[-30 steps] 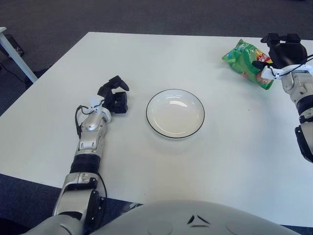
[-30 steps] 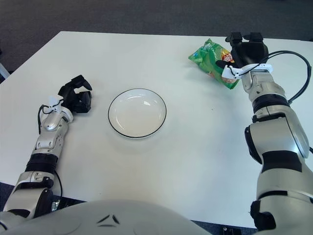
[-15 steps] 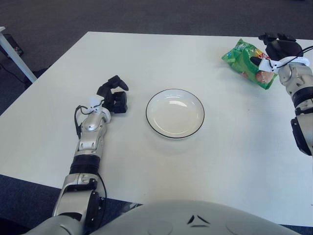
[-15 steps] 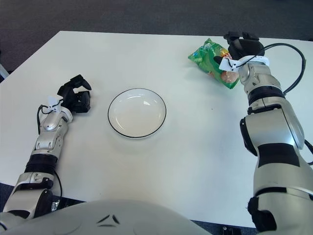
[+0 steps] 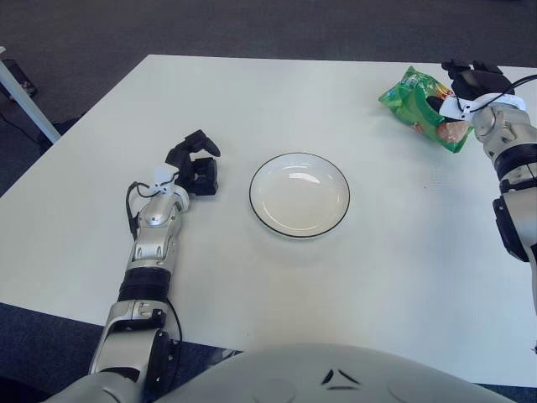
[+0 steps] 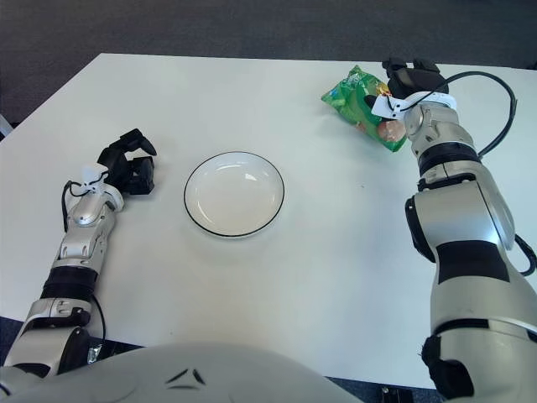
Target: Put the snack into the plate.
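One green snack bag [image 6: 362,107] sits near the tabletop's [image 6: 336,252] far right edge, right hand [image 6: 404,82] fingers open over its right side. Plate [image 6: 234,193] sits mid-table, bare white space between. Left hand [image 6: 127,166] idles left of the plate, fingers curled, holding nothing.

**Right hand open near the far right corner, left hand idle**

Right arm stretched toward the table's far right corner, right hand [image 6: 401,84] with dark fingers open at the snack bag [image 6: 357,105]. Left forearm laid along the left side, left hand [image 5: 195,166] with fingers loosely curled, holding nothing.
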Tool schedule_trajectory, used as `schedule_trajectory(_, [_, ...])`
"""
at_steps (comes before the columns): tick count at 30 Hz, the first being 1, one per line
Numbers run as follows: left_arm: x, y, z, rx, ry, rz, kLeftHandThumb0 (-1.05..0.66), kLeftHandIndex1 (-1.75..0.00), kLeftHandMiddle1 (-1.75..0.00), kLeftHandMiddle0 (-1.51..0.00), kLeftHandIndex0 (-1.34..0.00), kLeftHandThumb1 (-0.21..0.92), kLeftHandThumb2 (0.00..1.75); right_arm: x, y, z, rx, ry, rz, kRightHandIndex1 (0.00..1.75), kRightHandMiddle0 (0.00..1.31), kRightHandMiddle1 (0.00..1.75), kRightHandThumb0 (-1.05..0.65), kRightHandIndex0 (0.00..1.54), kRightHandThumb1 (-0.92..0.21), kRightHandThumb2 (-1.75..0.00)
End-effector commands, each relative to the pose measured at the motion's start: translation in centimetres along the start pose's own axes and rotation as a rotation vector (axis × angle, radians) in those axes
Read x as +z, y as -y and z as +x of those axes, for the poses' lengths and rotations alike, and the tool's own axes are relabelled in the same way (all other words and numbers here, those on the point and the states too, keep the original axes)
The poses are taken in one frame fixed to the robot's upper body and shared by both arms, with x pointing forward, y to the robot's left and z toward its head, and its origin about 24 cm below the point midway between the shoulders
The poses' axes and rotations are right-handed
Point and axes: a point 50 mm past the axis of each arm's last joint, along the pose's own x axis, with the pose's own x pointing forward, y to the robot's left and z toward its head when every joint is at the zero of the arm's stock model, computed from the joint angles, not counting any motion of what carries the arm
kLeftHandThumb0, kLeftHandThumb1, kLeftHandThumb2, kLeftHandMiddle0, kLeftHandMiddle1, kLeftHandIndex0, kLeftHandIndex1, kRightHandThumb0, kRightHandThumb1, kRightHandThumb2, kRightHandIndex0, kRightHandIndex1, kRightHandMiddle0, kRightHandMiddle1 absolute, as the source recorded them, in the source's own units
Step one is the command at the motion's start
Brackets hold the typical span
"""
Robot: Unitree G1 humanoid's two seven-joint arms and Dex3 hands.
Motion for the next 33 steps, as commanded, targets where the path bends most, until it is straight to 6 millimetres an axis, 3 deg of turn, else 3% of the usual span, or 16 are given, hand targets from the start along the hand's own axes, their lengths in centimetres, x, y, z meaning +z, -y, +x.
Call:
schedule_trajectory(1, [-4.3,0.9,-3.3,0.022,-0.18,-0.043,-0.49,-1.75,-1.75,-1.3,-0.64,0.27,1.37,0.9,0.3,0.3,0.003,0.004,0.046,0.0,0.0,0.26,-1.05,0.0,-0.92,-1.13])
schedule_trajectory(9, [-4.2,1.1,-3.5,0.045,-0.168,-0.044,-0.5,-1.75,-1.75,-1.29,-0.67,0.25,1.4,1.5,-0.9,0.3,0.055,-0.02,0.109,0.0,0.0,0.29,-1.02,0.0,-0.92,-1.15])
schedule_trajectory(15, [-4.1,1.2,-3.5,0.054,-0.152,-0.048,-0.52,-1.75,-1.75,-1.27,-0.7,0.21,1.45,1.0,-3.4,-0.4,0.124,-0.053,0.119,0.0,0.0,0.28,-1.01,0.0,-0.92,-1.16])
schedule_trajectory(24, [-4.0,1.2,-3.7,0.046,-0.133,-0.038,-0.53,-1.75,-1.75,-1.27,-0.72,0.19,1.47,0.9,-4.6,-0.8,0.201,-0.047,0.125,0.0,0.0,0.27,-1.01,0.0,-0.92,-1.17])
schedule_trajectory(33, [-4.0,0.9,-3.7,0.042,-0.141,-0.033,-0.53,-1.75,-1.75,-1.28,-0.72,0.19,1.47,1.5,-5.3,-1.0,0.248,-0.004,0.144,0.03,0.0,0.4,-0.98,0.05,-0.92,-1.13])
